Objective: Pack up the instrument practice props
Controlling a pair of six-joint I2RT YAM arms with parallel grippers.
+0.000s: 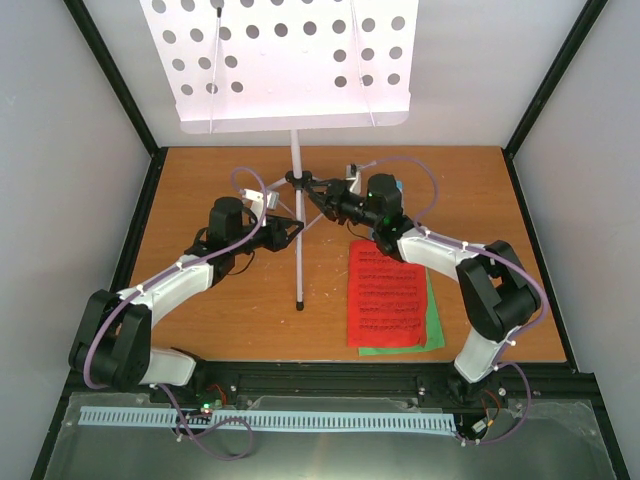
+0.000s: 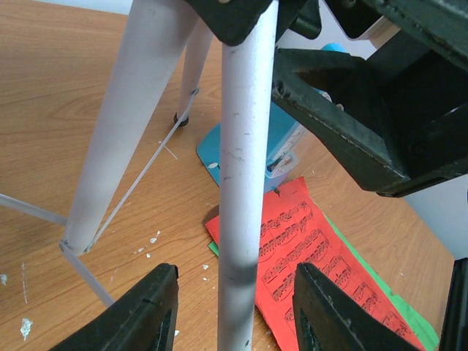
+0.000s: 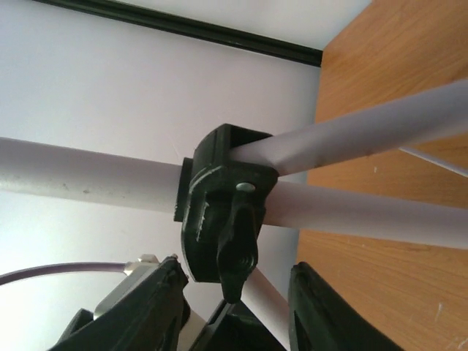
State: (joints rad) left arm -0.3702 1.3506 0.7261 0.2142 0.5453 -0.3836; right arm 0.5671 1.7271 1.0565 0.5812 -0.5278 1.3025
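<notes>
Wood table (image 1: 190, 180), white flecks (image 2: 150, 245); pale walls (image 1: 50, 200), black frame (image 1: 120, 90). Far centre: stand (image 1: 290, 105). Near right: red page (image 1: 385, 295), printed staves. L gripper (image 2: 235, 270) part-open round leg (image 2: 245, 183), not touching. R gripper (image 3: 235, 267) part-open astride hub knob (image 3: 238, 248).

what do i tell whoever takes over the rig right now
Left gripper: open, jaws either side of the front leg of the music stand, gaps on both sides.
Right gripper: open, jaws flanking the black knob on the leg hub, no grip visible.
Things: the stand is upright at the back middle of the table, legs spread, tray up. The blue-lidded plastic box sits right of the hub, by the right wrist. The red page lies on the green page, front right.
Done: nothing packed.
Left: fold the stand, probably from the hub knob, then gather box and pages.
</notes>
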